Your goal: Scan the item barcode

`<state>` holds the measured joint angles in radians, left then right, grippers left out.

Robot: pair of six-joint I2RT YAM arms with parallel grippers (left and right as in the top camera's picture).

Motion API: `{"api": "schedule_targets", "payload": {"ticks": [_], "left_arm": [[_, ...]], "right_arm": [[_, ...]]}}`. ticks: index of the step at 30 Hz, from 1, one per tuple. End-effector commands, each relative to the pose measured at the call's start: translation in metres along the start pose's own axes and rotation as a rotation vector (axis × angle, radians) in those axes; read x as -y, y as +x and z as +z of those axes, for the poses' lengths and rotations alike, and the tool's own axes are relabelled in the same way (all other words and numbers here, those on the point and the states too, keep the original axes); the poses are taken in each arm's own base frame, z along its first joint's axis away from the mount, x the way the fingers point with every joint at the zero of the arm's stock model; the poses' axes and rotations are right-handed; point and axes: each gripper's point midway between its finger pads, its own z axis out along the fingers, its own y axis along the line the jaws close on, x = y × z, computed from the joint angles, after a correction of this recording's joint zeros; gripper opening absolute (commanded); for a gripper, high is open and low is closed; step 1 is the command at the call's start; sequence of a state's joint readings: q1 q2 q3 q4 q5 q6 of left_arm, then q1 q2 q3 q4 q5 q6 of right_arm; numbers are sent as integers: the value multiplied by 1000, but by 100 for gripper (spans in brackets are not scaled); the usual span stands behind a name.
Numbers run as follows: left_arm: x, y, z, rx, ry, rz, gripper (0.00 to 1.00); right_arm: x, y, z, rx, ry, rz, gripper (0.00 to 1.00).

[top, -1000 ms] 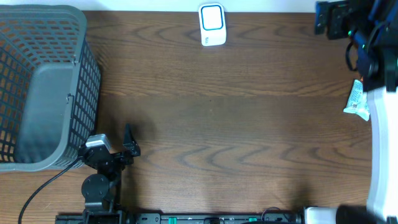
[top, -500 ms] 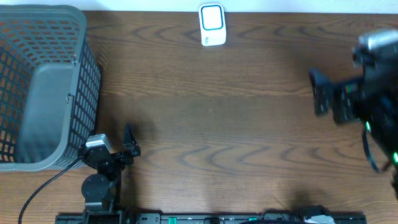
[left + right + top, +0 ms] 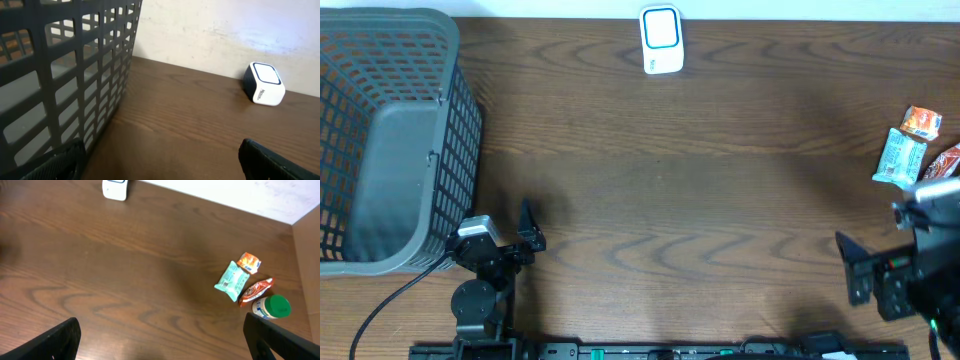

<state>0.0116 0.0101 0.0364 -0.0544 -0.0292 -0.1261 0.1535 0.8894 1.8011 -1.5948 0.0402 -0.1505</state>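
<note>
The left gripper (image 3: pixel 530 228) sits low near the front edge of the table (image 3: pixel 720 200), just beside the front right corner of the grey basket (image 3: pixel 380 130). Its jaws are spread wide and hold nothing; in the left wrist view the two fingers (image 3: pixel 55 160) show at the bottom corners with bare wood between them. That view looks past the basket wall (image 3: pixel 60 75) toward the white scanner (image 3: pixel 263 84), which stands at the far edge of the table against the wall.

The right gripper (image 3: pixel 855 268) hangs over the front right part of the table, above the wood and touching nothing. Its jaws are also spread wide and empty.

The goods to scan lie in a small cluster near the right edge of the table, well apart from the scanner (image 3: pixel 661 40) and from both grippers. In the right wrist view a teal packet (image 3: pixel 232 281) lies flat, with a small orange packet (image 3: pixel 248 262) just beside its far end and a red packet (image 3: pixel 256 291) just beside its right side. A bottle with a green cap (image 3: pixel 270 306) lies next to the red packet.
</note>
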Motion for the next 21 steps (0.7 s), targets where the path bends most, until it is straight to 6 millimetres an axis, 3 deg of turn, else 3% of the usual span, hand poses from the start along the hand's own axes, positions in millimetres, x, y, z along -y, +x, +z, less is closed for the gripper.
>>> {"api": "schedule_targets", "payload": {"ticks": [1,5,10,17,21], "left_arm": [[-4,18,2,-40,-11,16,98],[-4,18,2,-40,-11,16,98],[-4,18,2,-40,-11,16,98],[-4,18,2,-40,-11,16,98],[-4,18,2,-40,-11,16,98]], "right_arm": [[0,16,-15,59,17,-14,99],[1,30,-25,167,54,5,99],[4,45,-16,300,122,39,99],[6,33,19,561,170,48,99],[5,30,60,680,171,38,99]]}}
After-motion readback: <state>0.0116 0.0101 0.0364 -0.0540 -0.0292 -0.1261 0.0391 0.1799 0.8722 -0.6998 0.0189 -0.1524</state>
